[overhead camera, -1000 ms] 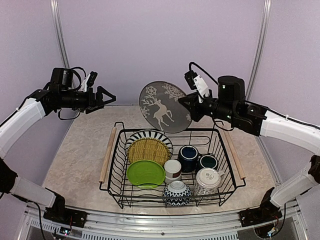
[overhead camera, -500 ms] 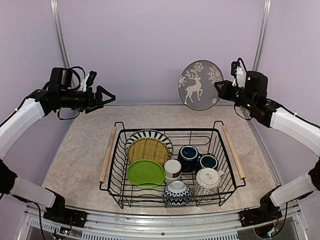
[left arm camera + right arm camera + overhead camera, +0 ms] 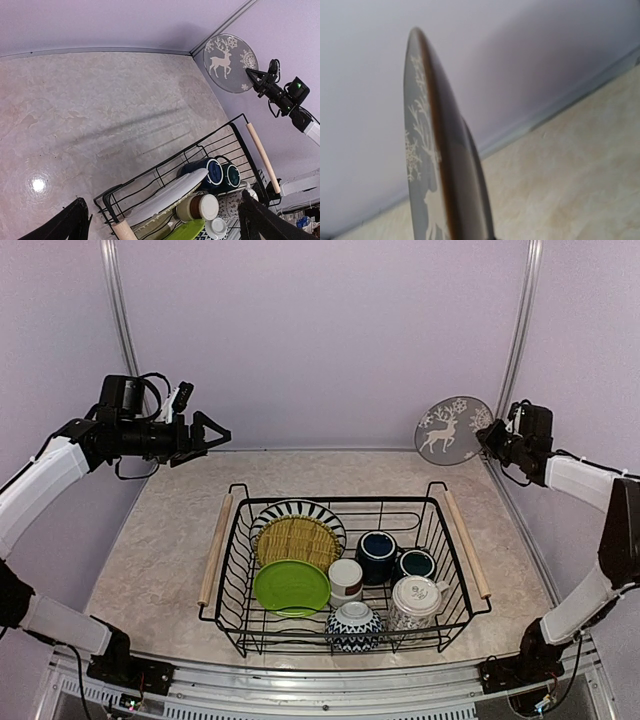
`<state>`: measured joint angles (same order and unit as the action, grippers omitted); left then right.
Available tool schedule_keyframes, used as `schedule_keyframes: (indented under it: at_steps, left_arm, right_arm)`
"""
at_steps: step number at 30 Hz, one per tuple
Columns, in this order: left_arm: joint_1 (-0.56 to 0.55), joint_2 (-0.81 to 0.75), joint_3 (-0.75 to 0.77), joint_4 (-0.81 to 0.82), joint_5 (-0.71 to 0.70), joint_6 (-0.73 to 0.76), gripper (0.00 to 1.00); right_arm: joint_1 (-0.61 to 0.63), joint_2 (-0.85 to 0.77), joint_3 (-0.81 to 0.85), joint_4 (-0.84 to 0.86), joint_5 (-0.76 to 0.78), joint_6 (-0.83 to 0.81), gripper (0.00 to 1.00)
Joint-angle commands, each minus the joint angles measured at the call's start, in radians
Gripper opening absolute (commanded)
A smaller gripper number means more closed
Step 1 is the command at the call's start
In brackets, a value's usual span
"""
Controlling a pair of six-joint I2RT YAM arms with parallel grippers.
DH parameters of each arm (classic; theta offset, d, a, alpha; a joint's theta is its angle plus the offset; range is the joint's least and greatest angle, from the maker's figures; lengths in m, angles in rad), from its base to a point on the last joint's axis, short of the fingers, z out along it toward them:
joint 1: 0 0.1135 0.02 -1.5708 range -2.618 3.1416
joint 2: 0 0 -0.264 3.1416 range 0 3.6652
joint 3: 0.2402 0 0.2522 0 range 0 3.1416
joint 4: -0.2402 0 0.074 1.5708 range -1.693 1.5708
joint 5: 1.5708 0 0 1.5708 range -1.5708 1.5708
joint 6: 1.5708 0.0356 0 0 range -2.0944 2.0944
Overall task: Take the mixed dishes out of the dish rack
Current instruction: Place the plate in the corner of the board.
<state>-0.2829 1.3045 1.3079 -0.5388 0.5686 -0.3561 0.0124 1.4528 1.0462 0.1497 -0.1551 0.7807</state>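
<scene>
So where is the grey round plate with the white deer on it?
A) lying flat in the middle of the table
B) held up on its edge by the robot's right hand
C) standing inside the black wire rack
B: the grey round plate with the white deer is pinched at its rim by the right hand, upright near the far right corner, well outside the black wire dish rack.

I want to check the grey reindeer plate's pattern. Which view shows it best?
Left wrist view: the reindeer plate faces it, largest, deer and snowflakes clear. Top external shows the face too, smaller, gripped at its rim by the right claw. Right wrist sees it nearly edge-on.
</scene>
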Motion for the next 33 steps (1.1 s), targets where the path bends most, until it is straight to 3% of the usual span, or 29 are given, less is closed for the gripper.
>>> schedule_keyframes:
  at_steps: [1,6,14,29,33]
  left_arm:
    - [-0.007,-0.002,0.004,0.007,0.005,-0.003,0.99]
    - [-0.009,0.004,0.004,0.007,0.01,-0.004,0.99]
    - [-0.01,0.013,0.004,0.007,0.011,-0.004,0.99]
    - [-0.011,0.017,0.003,0.008,0.007,-0.007,0.99]
    - [-0.012,0.001,-0.003,0.01,-0.028,-0.008,0.99]
  right_arm:
    - [-0.041,0.193,0.171,0.066,-0.386,-0.016,0.0]
    - [-0.043,0.386,0.245,0.121,-0.619,-0.005,0.0]
    - [-0.032,0.583,0.327,0.133,-0.757,-0.011,0.0]
    - [0.052,0.765,0.48,-0.041,-0.679,-0.122,0.01]
    - [0.056,0.782,0.495,-0.095,-0.62,-0.158,0.15]
